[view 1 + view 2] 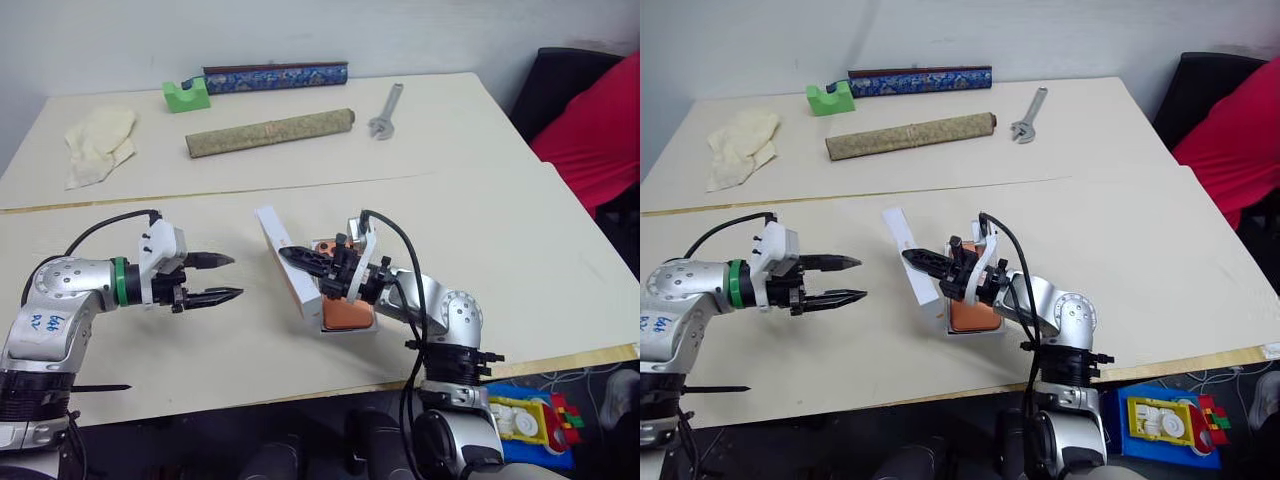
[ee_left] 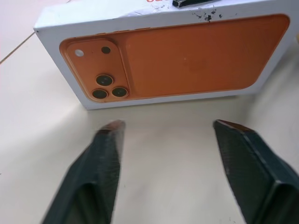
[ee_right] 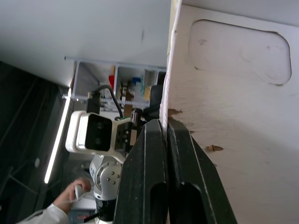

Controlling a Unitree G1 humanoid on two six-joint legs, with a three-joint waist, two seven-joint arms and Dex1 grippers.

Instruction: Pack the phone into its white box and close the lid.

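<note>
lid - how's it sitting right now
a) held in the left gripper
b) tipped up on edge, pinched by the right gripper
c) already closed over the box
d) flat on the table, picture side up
b: the lid stands tilted on its edge beside the phone, with the right gripper shut on its rim; the left gripper hangs open, apart from it.

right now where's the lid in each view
Left eye: the lid stands on edge at table centre, pinched by the right gripper.
Right eye: same, centre.
Left wrist: printed orange face, top.
Right wrist: white inner face.
Shared landmark: right gripper.
</note>
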